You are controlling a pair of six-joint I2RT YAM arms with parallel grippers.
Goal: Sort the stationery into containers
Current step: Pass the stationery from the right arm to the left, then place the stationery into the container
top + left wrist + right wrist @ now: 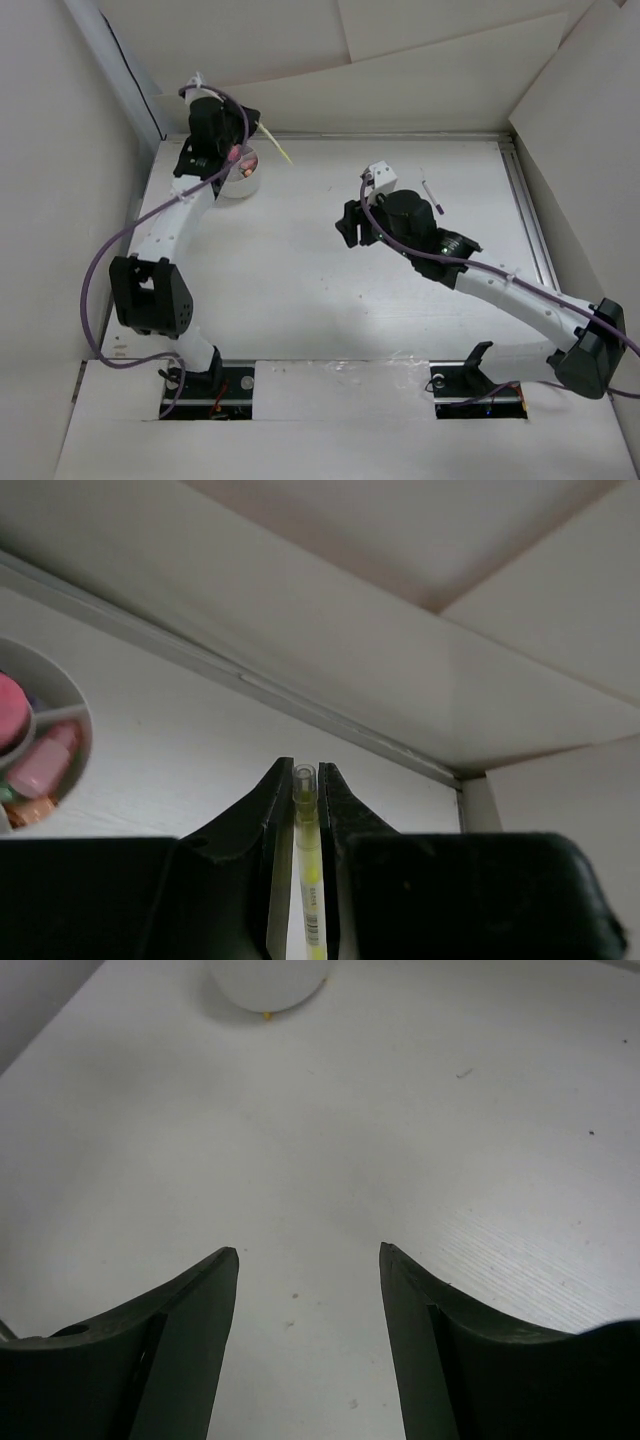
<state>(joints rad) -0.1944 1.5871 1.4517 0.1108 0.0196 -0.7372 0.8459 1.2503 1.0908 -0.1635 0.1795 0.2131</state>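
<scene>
My left gripper [304, 772] is shut on a thin yellow pen [307, 850], which stands lengthwise between the fingers. In the top view this gripper [247, 128] hangs over the far left of the table, with the pen [279, 147] sticking out to the right. The round white cup [243, 188] sits just below it; the left wrist view shows its rim [86, 736], a pink cap [10, 712], a stubby pink piece [45, 765] and an orange piece [30, 811] inside. My right gripper [347, 226] is open and empty [308, 1252] above bare table, facing the cup [268, 980].
A thin pen with a dark cap [432, 196] lies on the table at the far right, behind the right arm. White walls close in the table at the back and both sides [400, 90].
</scene>
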